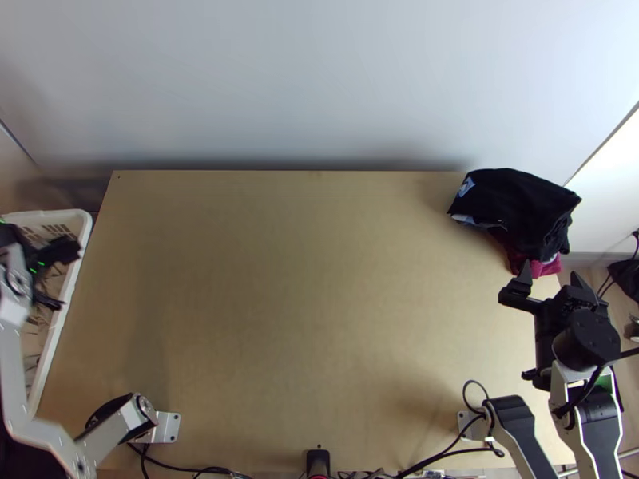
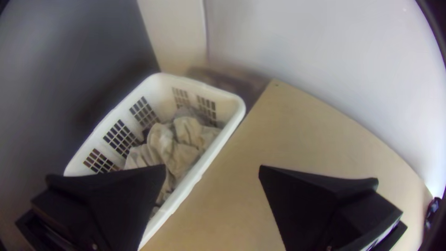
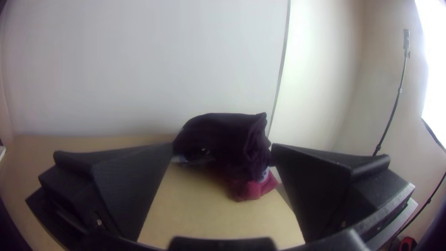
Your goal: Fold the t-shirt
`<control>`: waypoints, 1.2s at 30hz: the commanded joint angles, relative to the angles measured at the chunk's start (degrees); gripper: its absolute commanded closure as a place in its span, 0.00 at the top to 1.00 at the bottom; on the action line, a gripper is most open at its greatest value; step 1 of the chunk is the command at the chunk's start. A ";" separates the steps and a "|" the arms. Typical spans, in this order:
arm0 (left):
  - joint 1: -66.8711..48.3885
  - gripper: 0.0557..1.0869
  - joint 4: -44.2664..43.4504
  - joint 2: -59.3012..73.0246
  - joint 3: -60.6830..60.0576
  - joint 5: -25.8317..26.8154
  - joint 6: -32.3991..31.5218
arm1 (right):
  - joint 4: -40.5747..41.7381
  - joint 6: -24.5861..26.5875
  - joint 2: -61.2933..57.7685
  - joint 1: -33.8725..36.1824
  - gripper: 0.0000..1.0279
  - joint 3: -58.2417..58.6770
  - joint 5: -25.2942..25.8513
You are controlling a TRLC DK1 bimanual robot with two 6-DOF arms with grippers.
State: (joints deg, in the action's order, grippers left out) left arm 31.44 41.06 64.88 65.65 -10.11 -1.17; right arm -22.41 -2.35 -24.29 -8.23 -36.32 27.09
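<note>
We see crumpled beige cloth (image 2: 162, 146) inside the white plastic basket (image 2: 160, 93); over it, the left gripper (image 1: 70, 277) is wide open, empty. A black and dark-red cloth pile (image 1: 519, 203) lies at the table's (image 1: 311, 303) far right corner; near it, the right gripper (image 1: 551, 272) is also spread wide, without anything. Which cloth is the t-shirt, we cannot tell.

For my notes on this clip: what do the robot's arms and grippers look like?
The left arm has whitish links with a round black joint near its base. The right arm combines white links with black panels and a chunky round black joint, with a black cable beside it. The left gripper and right gripper each have two wide, flat, matte black fingers.
</note>
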 commanded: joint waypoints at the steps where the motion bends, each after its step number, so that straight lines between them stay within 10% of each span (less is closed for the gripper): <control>1: 12.94 0.95 3.24 15.01 10.38 2.55 3.02 | -5.10 -0.99 -1.55 -0.12 0.96 -2.80 0.51; 15: 23.40 0.95 -18.47 39.71 11.34 4.40 9.78 | -12.65 5.16 -4.09 1.99 0.96 -9.04 1.74; 36: 19.10 0.86 -20.40 59.04 24.26 4.31 3.37 | -22.32 4.63 -9.19 2.52 0.96 -17.83 2.70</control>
State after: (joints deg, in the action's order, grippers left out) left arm 51.18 20.69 119.87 86.98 -5.80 4.47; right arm -44.07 2.66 -32.97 -6.20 -53.43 29.39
